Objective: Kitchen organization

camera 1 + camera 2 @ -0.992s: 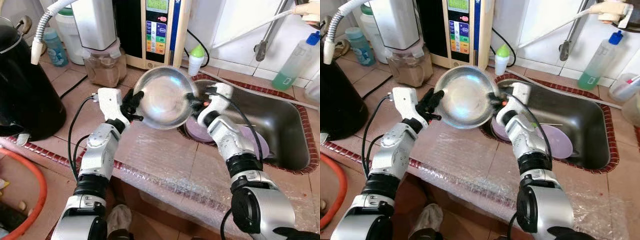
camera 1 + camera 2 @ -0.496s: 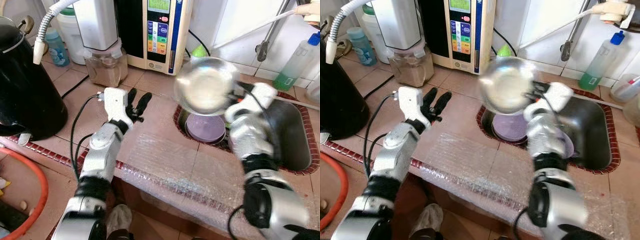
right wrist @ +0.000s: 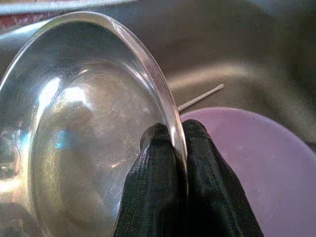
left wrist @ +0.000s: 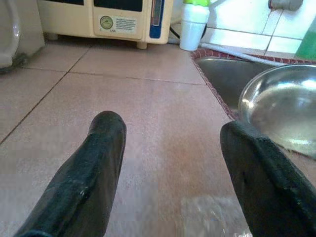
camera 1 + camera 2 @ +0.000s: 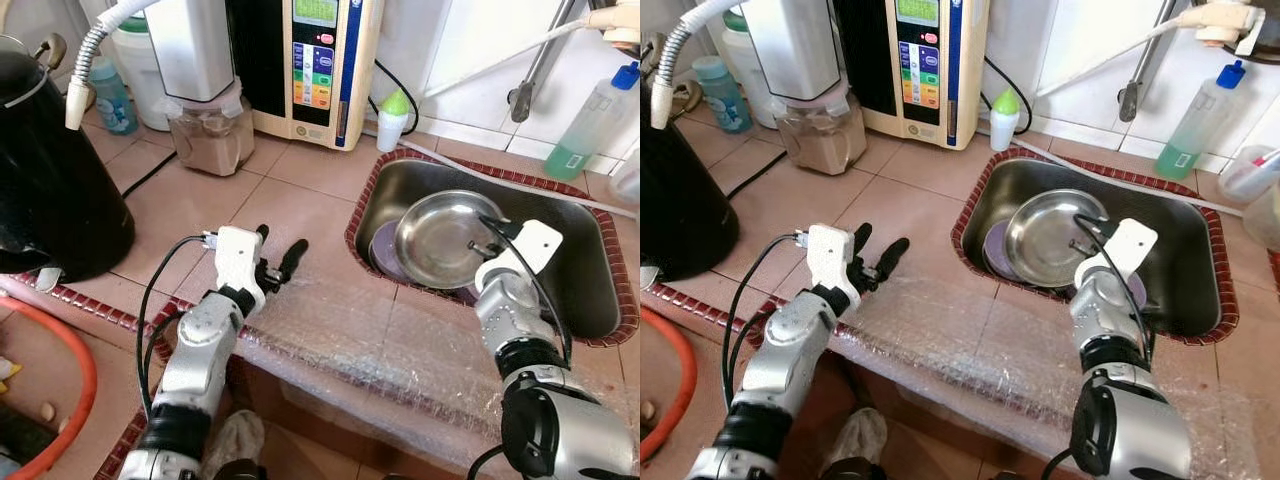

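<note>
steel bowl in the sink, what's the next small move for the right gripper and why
Probably open the right gripper and let go: its fingers pinch the rim of the steel bowl, which already sits in the sink over the purple plates. The left gripper is open above the counter.

The right gripper (image 3: 173, 148) is pinched shut on the rim of the steel bowl (image 5: 440, 238), held over the sink. The left gripper (image 5: 276, 260) is spread open, poised near the counter's front edge.

A home kitchen: tiled counter (image 5: 190, 200), steel sink (image 5: 580, 260) holding dishes, water purifier (image 5: 320, 60), soap bottle (image 5: 598, 120).
</note>
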